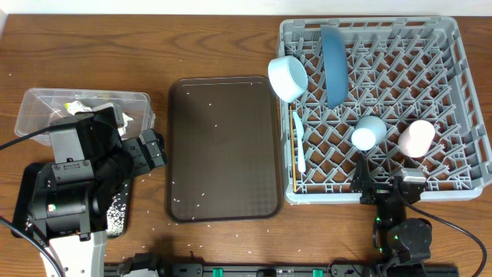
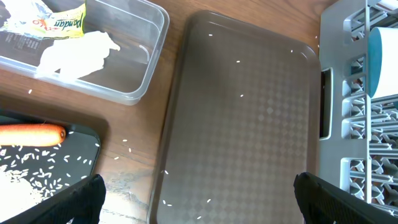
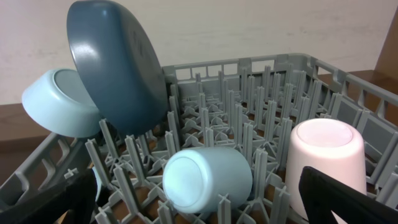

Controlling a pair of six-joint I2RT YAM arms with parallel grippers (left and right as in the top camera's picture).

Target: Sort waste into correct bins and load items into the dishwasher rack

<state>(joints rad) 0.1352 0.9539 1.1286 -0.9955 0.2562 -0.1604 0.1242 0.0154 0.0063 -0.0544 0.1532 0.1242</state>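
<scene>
The grey dishwasher rack [image 1: 469,92] holds the dark-blue plate [image 1: 334,65] on edge and the light blue bowl [image 1: 287,78] leaning at its left wall. A light blue cup [image 1: 368,132] lies on its side, and the pink cup [image 1: 416,138] stands upside down. A blue utensil [image 1: 299,142] and chopsticks [image 1: 293,175] lie along the rack's left edge. The clear tub [image 2: 146,62] holds a wrapper [image 2: 59,22] and a napkin [image 2: 78,53]. The black tray [image 2: 84,146] holds a carrot [image 2: 31,134] and rice [image 2: 18,180]. My left gripper [image 2: 199,199] hangs open between the bins and the brown tray. My right gripper [image 3: 199,199] is open at the rack's near edge, facing the cups.
The dark brown serving tray [image 1: 223,146] lies mid-table with scattered rice grains on it. More grains dot the wood [image 1: 200,227] in front of it. The left arm's body [image 1: 73,192] covers much of the black tray from above.
</scene>
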